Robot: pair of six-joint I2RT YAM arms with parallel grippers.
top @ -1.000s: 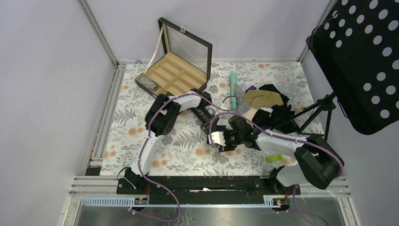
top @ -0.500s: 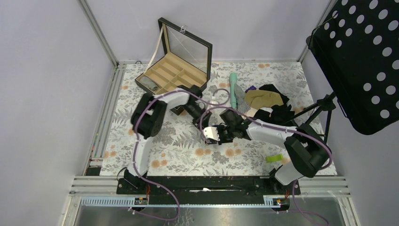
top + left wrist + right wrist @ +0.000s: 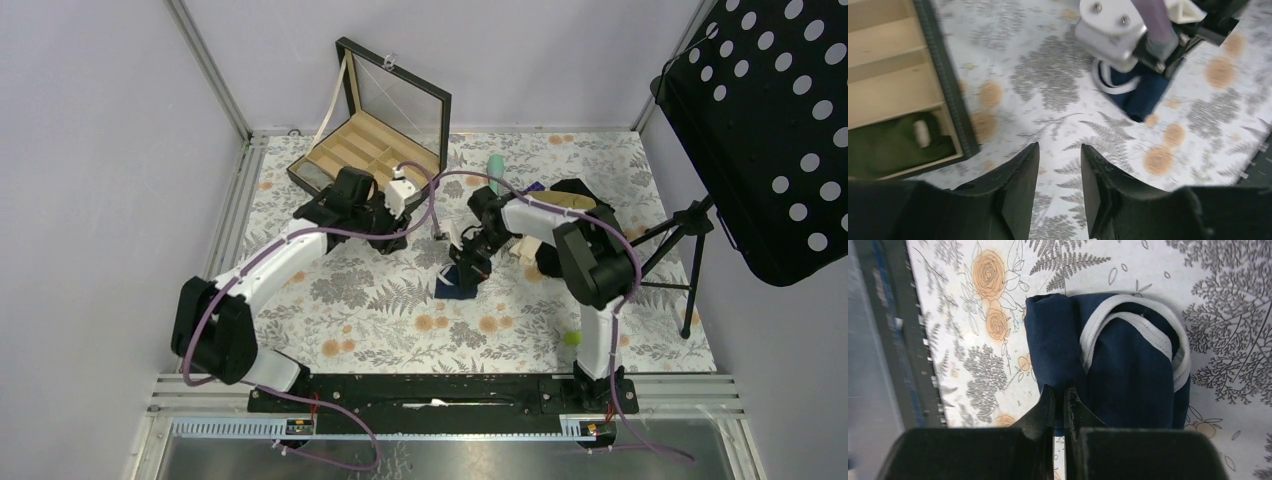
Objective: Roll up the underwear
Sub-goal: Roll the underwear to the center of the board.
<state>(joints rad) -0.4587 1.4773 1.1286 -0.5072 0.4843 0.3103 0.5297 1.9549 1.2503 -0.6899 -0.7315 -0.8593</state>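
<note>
The underwear point(image 3: 1128, 365) is a small navy garment with a white waistband edge, lying folded on the floral table; it also shows in the top view point(image 3: 456, 287) and the left wrist view point(image 3: 1144, 94). My right gripper point(image 3: 1058, 390) sits over its right side, its jaws almost together with navy cloth pinched between them; in the top view it point(image 3: 468, 263) is just behind the garment. My left gripper point(image 3: 1059, 147) is open and empty above bare table, left of the underwear and next to the box; it shows in the top view point(image 3: 400, 240).
An open wooden compartment box point(image 3: 368, 160) with a glass lid stands at the back left, its corner point(image 3: 950, 100) close to my left fingers. A pile of tan and black garments point(image 3: 572, 215) and a teal item point(image 3: 495, 176) lie back right. A black stand point(image 3: 690, 225) is at the right.
Both arms have swung. The left gripper moved back and left toward the box. The right gripper moved back from the table's middle, and the navy underwear now shows on the table below it.
</note>
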